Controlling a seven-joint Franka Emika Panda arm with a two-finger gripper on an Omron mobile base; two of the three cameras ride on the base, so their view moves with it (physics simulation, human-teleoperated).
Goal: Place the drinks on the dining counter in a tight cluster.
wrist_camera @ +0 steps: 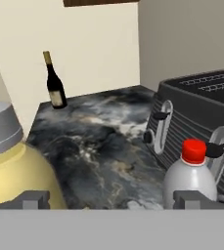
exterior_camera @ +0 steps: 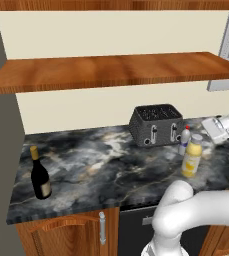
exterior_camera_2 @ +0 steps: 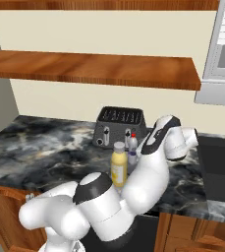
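Step in hand, as I judge it: first pickup, none of the drinks on the dining counter yet. All three stand on the marbled counter (exterior_camera: 101, 165) with the toaster (exterior_camera: 156, 125). Wine bottle (exterior_camera: 40, 175) well apart from the toaster, far end. Juice bottle (exterior_camera: 192, 156) just before it. Small red-capped bottle (wrist_camera: 191, 176) touching-close to its front. My tool (wrist_camera: 112, 199) is spread wide, empty, low to the right of juice bottle and small bottle. Next: centre on one, close.

From my left base cam: toaster (exterior_camera: 156, 125) sits at the back of the worktop (exterior_camera: 96, 165). Small bottle (exterior_camera: 185, 140) is right by its right front corner, juice bottle (exterior_camera: 192, 156) just in front of that. Wine bottle (exterior_camera: 39, 174) stands way off left, near the front edge.
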